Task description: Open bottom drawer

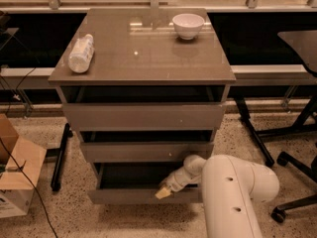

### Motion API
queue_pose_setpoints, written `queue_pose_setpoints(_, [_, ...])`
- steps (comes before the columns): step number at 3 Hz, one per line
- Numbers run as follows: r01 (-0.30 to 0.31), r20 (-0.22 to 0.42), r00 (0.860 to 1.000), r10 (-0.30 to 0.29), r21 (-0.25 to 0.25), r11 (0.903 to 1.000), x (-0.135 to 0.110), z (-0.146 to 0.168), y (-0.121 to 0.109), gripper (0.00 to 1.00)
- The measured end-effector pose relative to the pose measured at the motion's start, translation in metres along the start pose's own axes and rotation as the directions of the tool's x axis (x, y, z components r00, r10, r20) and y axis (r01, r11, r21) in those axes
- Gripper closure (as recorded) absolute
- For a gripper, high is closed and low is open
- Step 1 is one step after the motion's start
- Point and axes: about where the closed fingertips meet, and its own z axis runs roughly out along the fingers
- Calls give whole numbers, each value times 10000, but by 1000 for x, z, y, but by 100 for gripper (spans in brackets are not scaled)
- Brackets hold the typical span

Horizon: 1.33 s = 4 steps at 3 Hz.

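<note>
The bottom drawer [129, 196] is the lowest of the cabinet's three, with a flat taupe-grey front. It stands pulled out a little, with a dark gap showing above its front. My gripper [164, 192] is at the top edge of this drawer front, right of its middle, with its yellowish tip on the edge. My white arm [233, 192] reaches in from the lower right. The middle drawer [146, 151] and the top drawer [143, 116] sit above it.
A white bowl [188, 25] and a lying white bottle [81, 53] rest on the cabinet top [143, 48]. A cardboard box [15, 180] stands on the floor at left. Black table and chair legs [257, 138] stand at right.
</note>
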Motion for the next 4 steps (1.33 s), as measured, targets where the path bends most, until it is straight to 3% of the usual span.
queue_pose_setpoints(1, [-175,-458,9988,141,-752,9970,22,13,29,46])
queue_pose_setpoints(3, [-175,-459,9988,141,-753,9970,22,13,29,1])
queue_pose_setpoints(4, [-385,-1248,9919,235,-1196,9921,39,22,40,0])
